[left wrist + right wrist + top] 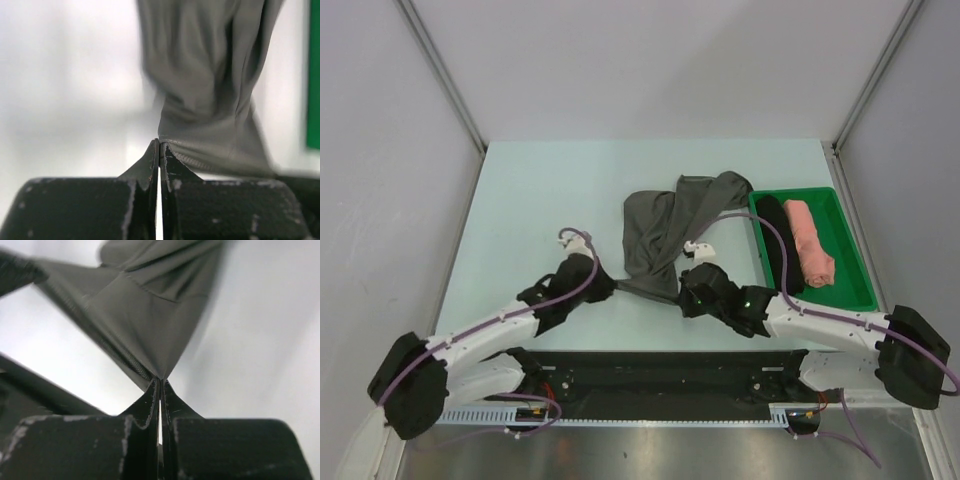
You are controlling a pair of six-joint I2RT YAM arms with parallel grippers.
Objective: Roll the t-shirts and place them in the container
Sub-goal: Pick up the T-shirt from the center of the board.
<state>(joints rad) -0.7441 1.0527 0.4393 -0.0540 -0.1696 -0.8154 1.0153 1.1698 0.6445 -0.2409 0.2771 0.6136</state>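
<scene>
Top external: noted grey t-shirt (670, 225) crumpled mid-table, near hem drawn taut toward 6 o'clock. Clamped on that hem at either end: left gripper (610, 287) at 7 o'clock of the heap, right gripper (683, 292) at 5 o'clock. Confirmed in both wrist views, jaws pinched tight on the fabric edge. Judged light, limp, prone to sag and twist; best held at the hem corners, as now, not mid-panel. Also logged black roll (778, 245) and pink roll (810, 243) side by side in green tray (855, 270) at 3 o'clock. Pale smooth table (540, 200), likely slick under cloth; walled on three sides, bare top showing toward 9 o'clock.
</scene>
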